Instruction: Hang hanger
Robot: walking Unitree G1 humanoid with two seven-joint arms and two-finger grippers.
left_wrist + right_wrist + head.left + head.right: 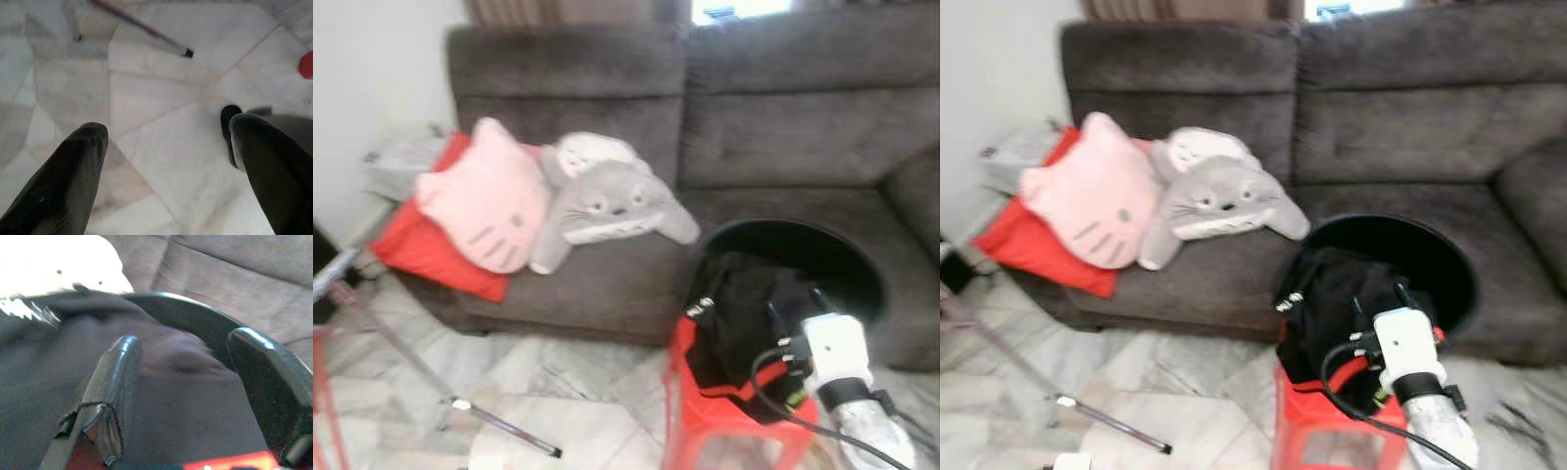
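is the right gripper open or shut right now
Open: the right gripper has its fingers spread apart above the black garment, gripping nothing.

Black garment (744,313), red stool (705,431)

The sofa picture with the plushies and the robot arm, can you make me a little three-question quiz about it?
1. True or false: the grey Totoro plush lies on the sofa beside the pink cat cushion.
2. What does the black garment sit on? A) a red stool B) the floor C) the sofa back
3. Fill in: the right gripper is open, its fingers pointing at the black ____.

Key: 1 true; 2 A, the red stool; 3 garment.
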